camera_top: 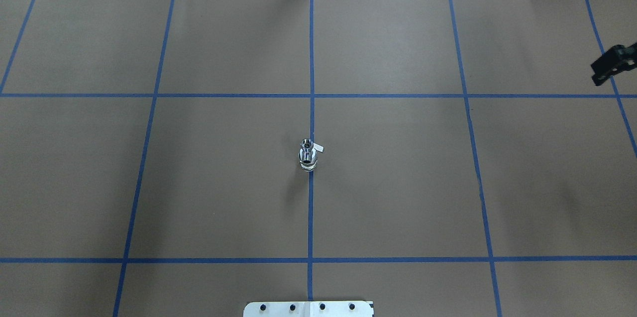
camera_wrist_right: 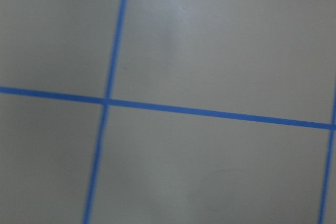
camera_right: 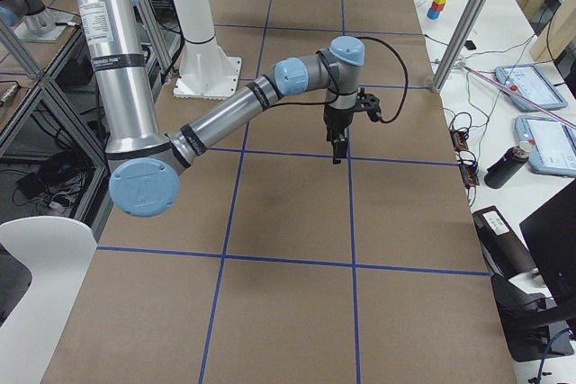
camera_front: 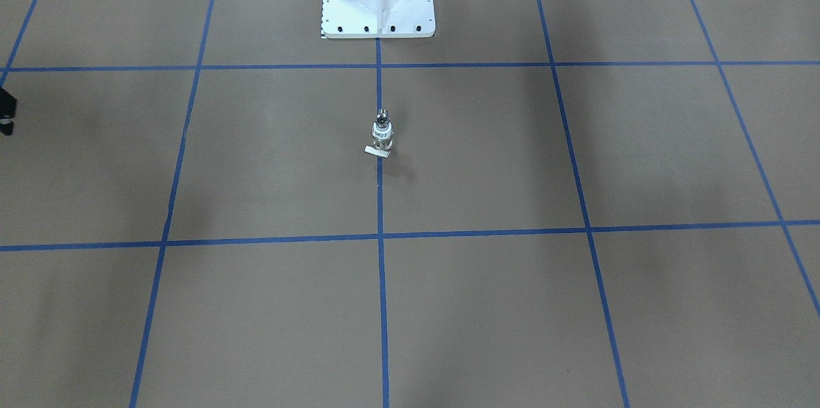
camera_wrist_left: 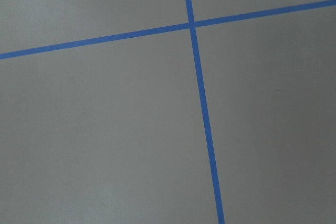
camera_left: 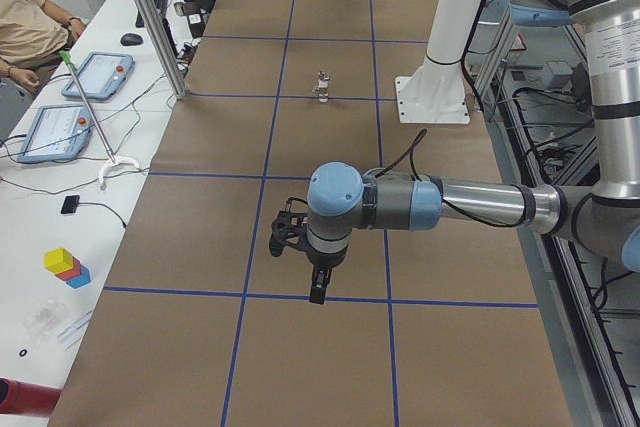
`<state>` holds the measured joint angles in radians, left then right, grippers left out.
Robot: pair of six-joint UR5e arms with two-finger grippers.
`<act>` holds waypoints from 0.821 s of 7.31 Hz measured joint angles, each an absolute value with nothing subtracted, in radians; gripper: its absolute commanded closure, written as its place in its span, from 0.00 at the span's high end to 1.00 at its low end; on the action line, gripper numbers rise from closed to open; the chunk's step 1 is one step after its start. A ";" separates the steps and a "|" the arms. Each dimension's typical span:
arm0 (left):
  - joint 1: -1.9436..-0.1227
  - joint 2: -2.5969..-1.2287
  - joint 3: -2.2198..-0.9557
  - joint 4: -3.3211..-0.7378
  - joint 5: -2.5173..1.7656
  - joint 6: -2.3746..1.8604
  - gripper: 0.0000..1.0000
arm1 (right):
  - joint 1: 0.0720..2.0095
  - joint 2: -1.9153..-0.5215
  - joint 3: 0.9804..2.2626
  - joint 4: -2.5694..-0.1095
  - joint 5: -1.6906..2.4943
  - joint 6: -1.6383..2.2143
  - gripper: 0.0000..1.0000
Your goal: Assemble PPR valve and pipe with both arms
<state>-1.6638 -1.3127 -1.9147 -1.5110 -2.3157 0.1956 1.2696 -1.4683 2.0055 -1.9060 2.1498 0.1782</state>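
Valve (camera_front: 382, 133): wht plastic tube, metal band

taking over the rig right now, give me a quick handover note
Left tool: hangs over the table at its own end, nothing seen in it; open or shut cannot be told.
Right tool: likewise at the other end.
PPR valve: upright on the centre blue line, pipe apparently seated on top.
Done: looks assembled and released.
Left: confirm the joint; too small to judge here.
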 measured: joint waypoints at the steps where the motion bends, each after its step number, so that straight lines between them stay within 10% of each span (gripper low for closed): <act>1: -1.664 -1.312 -1.895 -1.517 -2.320 0.196 1.00 | 1.333 -1.566 1.984 -1.831 2.179 0.093 1.00; 6: -1.664 -1.308 -1.884 -1.524 -2.324 0.219 1.00 | 1.567 -1.898 1.809 -1.492 2.248 -0.032 1.00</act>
